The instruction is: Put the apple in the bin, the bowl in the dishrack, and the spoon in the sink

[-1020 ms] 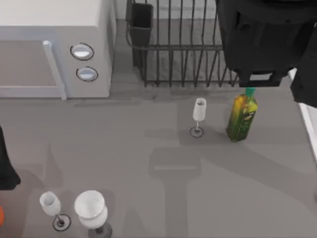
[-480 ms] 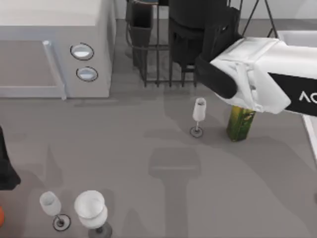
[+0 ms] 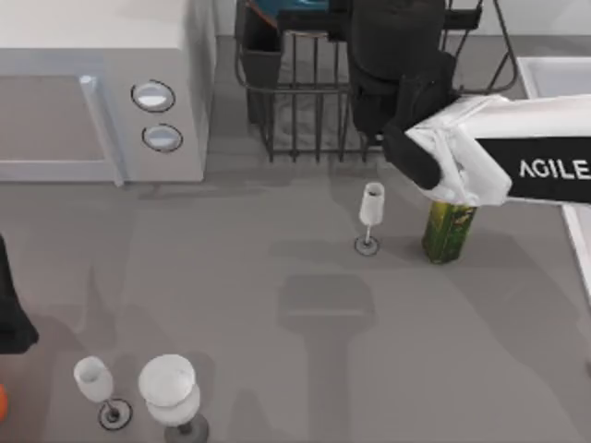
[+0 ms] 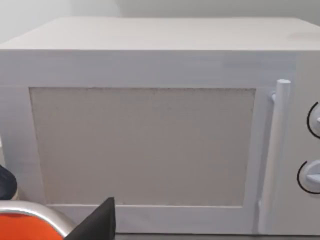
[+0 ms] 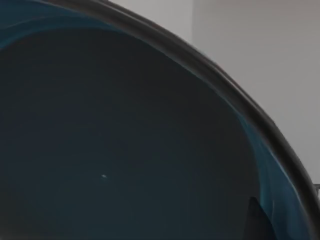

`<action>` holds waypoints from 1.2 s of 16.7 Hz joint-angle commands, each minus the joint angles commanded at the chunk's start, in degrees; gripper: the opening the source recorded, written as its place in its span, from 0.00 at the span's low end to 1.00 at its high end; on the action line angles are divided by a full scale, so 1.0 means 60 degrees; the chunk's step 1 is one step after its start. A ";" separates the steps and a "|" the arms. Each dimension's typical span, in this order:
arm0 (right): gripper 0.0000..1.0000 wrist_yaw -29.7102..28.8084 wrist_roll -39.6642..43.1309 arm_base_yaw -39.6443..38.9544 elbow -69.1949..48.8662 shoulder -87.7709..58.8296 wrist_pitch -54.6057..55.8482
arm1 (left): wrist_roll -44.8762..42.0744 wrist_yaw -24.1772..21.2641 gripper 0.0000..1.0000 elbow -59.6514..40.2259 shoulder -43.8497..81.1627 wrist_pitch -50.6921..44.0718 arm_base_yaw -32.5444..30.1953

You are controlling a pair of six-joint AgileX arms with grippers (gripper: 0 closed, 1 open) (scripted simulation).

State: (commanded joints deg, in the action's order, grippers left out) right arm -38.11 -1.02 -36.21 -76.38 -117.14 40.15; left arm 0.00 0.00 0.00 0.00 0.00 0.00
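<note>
The bowl (image 5: pixel 125 140) fills the right wrist view with its glossy blue inside and dark rim; one fingertip (image 5: pixel 257 220) rests against its wall. My right gripper (image 3: pixel 325 15) is shut on the bowl and hangs over the back of the dishrack (image 3: pixel 314 111), a black wire rack with a dark utensil cup (image 3: pixel 263 51). A sliver of the bowl's blue (image 3: pixel 275 11) peeks out past the cup. The sink (image 3: pixel 554 74) is the pale basin at the far right. My left arm (image 3: pixel 9 314) is parked at the left edge, gripper open. The apple, spoon and bin are out of view.
A white microwave (image 3: pixel 102 83) with two knobs stands at the back left. In front of the rack stand a small wine glass (image 3: pixel 371 210) and a green bottle (image 3: pixel 450 231). Two more glasses (image 3: pixel 169 389) sit at the front left, with an orange fruit (image 3: pixel 2 401) at the edge.
My right arm has swung from the back right leftward and out over the dishrack, carrying the bowl with it. The left arm has not moved.
</note>
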 joint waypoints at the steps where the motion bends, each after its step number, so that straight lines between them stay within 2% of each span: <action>1: 0.00 0.0000 0.0000 0.0000 0.0000 0.0000 0.0000 | 0.0000 0.0000 1.00 0.0000 0.0000 0.0000 0.0000; 2: 0.00 0.0000 0.0000 0.0000 0.0000 0.0000 0.0000 | 0.0000 0.0000 1.00 0.0000 0.0000 0.0000 0.0000; 15: 0.98 0.0000 0.0000 0.0000 0.0000 0.0000 0.0000 | 0.0000 0.0000 1.00 0.0000 0.0000 0.0000 0.0000; 20: 1.00 0.0000 0.0000 0.0000 0.0000 0.0000 0.0000 | 0.0000 0.0000 1.00 0.0000 0.0000 0.0000 0.0000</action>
State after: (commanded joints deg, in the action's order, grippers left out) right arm -38.11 -1.02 -36.21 -76.38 -117.14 40.15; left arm 0.00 0.00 0.00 0.00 0.00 0.00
